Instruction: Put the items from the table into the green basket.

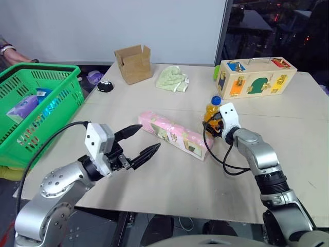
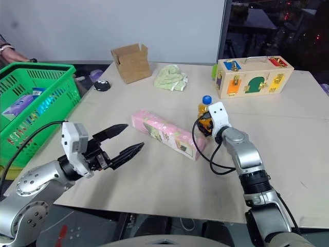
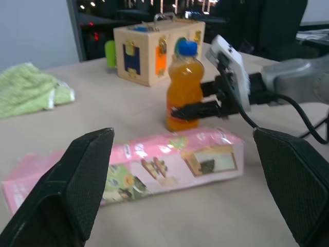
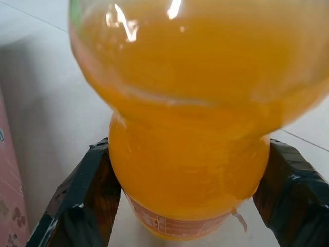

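Several packets lie in the green basket (image 1: 61,85); right jaws grip the bottle (image 3: 184,85), left jaws wide open.

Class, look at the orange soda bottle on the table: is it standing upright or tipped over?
Upright. The orange soda bottle stands on its base on the table, blue cap on top, with the right claw closed around its lower body.

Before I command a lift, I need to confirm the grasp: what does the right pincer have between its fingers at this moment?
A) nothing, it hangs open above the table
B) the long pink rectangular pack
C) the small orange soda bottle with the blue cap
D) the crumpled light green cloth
C: the right pincer has a black finger on each side of the lower body of the small orange soda bottle with the blue cap, which stands upright on the table.
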`<state>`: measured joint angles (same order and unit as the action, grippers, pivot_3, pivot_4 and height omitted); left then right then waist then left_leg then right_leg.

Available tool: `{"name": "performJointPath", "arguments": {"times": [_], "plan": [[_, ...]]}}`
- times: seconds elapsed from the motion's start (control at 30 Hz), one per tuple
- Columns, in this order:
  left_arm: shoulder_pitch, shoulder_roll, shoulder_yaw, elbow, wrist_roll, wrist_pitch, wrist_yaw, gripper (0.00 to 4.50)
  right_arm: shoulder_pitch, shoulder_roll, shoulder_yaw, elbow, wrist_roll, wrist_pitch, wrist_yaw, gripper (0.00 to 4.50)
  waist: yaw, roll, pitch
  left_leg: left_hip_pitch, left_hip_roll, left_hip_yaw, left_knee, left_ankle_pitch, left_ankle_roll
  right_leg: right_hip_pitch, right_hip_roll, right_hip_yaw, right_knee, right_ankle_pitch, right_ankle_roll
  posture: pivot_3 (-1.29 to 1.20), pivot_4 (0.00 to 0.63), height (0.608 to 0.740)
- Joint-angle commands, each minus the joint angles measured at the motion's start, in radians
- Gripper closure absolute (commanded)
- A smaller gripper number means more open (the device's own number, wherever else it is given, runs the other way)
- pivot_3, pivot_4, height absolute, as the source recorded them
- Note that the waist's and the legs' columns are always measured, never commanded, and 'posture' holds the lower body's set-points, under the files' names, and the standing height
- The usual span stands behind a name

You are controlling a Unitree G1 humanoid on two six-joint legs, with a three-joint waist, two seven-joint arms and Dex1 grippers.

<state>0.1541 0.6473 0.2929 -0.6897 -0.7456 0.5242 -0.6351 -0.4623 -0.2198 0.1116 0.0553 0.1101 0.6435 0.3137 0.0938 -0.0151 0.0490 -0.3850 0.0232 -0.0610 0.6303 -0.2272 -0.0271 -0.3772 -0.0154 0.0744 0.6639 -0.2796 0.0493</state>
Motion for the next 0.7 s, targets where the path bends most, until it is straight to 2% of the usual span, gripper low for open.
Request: {"name": "performJointPath", "arguments": {"times": [0.03,0.17,0.33,0.47,0.7], "plan": [[-0.067,-0.017,-0.019,-0.007,-0.023,0.042,0.073,0.0,-0.035,-0.011,0.0,-0.018,-0.028,-0.089,0.001,1.42,0.0,0.0,0.0,0.0,0.0,0.0,0.0,0.0,0.0,0.0,0.0,0.0,0.0,0.0,0.0,0.25,0.0,0.74],[-0.138,-0.027,-0.042,-0.008,-0.084,0.102,0.108,0.0,-0.064,-0.014,0.006,-0.107,0.009,-0.139,0.082,1.42,0.0,0.0,0.0,-0.002,0.0,0.0,0.001,0.0,0.0,-0.001,0.0,0.0,0.0,0.002,0.003,0.24,0.0,0.74],[-0.32,-0.069,-0.133,0.063,-0.09,0.148,0.142,0.0,-0.096,-0.047,0.086,-0.316,0.087,-0.123,0.268,1.42,-0.003,0.002,0.002,-0.005,0.0,-0.003,0.0,0.0,0.0,-0.003,0.001,-0.002,0.0,0.002,0.003,0.21,0.0,0.74],[-0.408,-0.068,-0.18,0.108,-0.056,0.155,0.129,0.0,-0.099,-0.067,0.127,-0.38,0.096,-0.11,0.317,1.42,-0.001,0.002,0.001,-0.006,0.0,-0.006,0.0,0.0,0.0,-0.003,0.001,-0.005,0.0,0.002,0.003,0.19,0.0,0.74],[-0.478,-0.069,-0.235,0.145,0.023,0.127,0.112,0.0,-0.111,-0.085,0.156,-0.401,0.102,-0.098,0.348,1.42,-0.003,0.002,0.001,-0.007,-0.001,-0.006,0.002,0.0,0.0,-0.003,0.0,-0.005,0.0,0.002,0.003,0.17,0.0,0.74]]}}
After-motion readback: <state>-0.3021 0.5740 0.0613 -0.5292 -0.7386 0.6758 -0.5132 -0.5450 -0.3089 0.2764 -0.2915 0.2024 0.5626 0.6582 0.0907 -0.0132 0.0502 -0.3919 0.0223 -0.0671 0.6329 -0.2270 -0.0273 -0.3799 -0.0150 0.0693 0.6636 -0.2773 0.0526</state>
